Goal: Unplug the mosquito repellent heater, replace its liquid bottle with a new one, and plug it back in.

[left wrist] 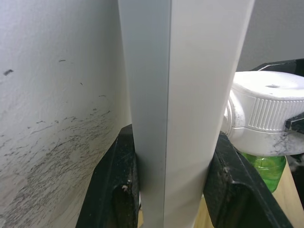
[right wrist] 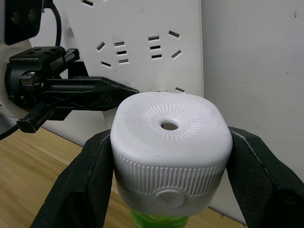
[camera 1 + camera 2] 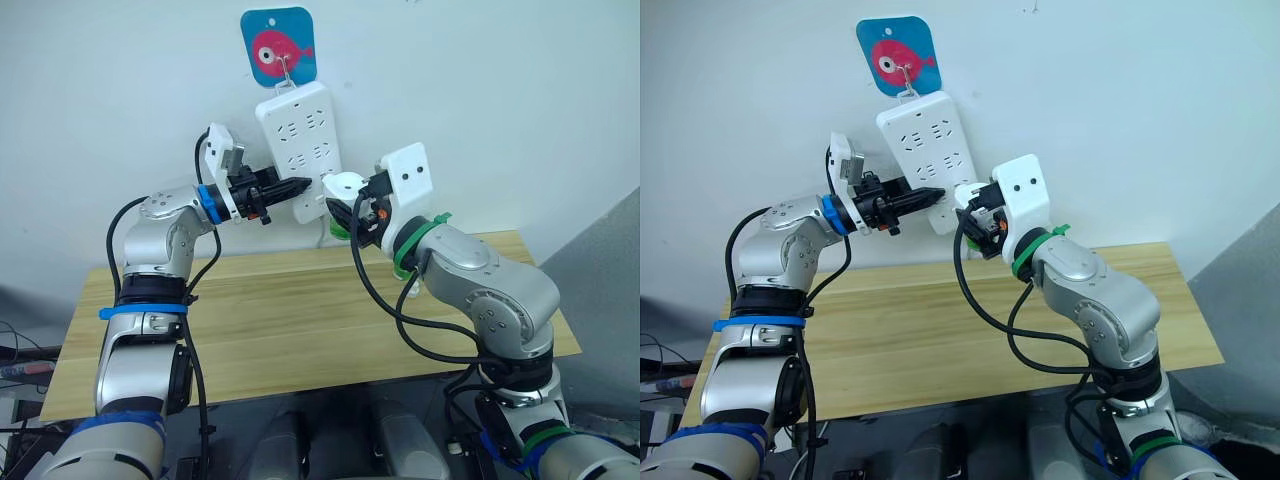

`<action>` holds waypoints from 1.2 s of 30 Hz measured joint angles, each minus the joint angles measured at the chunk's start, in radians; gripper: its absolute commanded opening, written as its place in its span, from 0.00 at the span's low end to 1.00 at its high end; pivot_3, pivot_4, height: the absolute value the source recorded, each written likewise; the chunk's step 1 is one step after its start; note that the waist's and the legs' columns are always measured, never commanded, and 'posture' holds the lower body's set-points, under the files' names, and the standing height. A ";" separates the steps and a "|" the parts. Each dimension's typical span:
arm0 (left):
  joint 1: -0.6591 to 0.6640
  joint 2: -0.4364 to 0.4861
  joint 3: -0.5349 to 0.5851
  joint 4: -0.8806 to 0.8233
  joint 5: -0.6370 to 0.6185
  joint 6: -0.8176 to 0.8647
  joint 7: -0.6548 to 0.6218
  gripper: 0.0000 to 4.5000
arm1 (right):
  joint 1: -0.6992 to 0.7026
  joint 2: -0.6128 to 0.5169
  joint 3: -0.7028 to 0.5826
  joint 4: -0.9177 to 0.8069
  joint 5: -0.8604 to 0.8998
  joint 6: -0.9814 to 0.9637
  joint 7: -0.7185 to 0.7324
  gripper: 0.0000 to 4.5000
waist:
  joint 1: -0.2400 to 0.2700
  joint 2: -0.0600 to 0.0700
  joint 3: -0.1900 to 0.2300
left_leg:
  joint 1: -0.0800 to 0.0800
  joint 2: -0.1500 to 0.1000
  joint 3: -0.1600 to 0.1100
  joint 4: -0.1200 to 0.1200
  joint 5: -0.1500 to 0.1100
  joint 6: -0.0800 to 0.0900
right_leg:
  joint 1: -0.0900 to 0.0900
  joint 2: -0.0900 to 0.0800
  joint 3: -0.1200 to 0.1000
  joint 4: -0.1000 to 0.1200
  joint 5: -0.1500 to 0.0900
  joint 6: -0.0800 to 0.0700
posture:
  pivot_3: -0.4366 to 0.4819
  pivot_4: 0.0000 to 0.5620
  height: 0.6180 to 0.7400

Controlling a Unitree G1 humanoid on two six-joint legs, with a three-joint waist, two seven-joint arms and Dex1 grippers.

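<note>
— Between the right end effector [image 2: 171, 156] fingers: grasping the mosquito repellent heater [image 2: 171, 142], green bottle [image 2: 159, 221] underneath, just beside the power strip's [image 3: 303, 140] lower end.

— And left?

— Left end effector [image 3: 290, 187] clamped on the strip's edge. Strip hanging from a fish hook plate [image 3: 279, 45] above the wooden worktop [image 3: 290, 320].

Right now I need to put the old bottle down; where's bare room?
The wooden table between both arms is bare. It is crowded at the power strip, gripped by the left gripper, where the right gripper clamps the heater.
</note>
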 measured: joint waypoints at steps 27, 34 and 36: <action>0.037 0.007 0.037 -0.073 -0.003 0.159 0.028 0.29 | 0.060 0.112 0.074 0.135 -0.189 -0.230 0.090 0.66 | -0.021 -0.002 -0.019 | 0.001 0.000 0.000 0.000 0.000 0.000 | 0.000 0.000 0.000 0.001 0.000 0.000 | 0.22 0.32 1.00; 0.047 0.011 0.037 -0.093 -0.003 0.162 0.034 0.29 | 0.060 0.127 0.031 0.130 -0.167 -0.205 0.133 0.66 | -0.022 -0.002 -0.020 | 0.001 0.000 0.000 0.000 0.000 0.000 | 0.000 0.000 0.000 0.002 0.000 0.000 | 0.22 0.32 1.00; 0.048 0.011 0.036 -0.096 -0.003 0.157 0.033 0.29 | 0.059 0.126 0.010 0.130 -0.150 -0.191 0.148 0.66 | -0.022 -0.002 -0.020 | 0.001 0.000 0.000 -0.001 0.000 0.000 | 0.000 0.000 0.000 0.001 0.000 0.000 | 0.22 0.31 1.00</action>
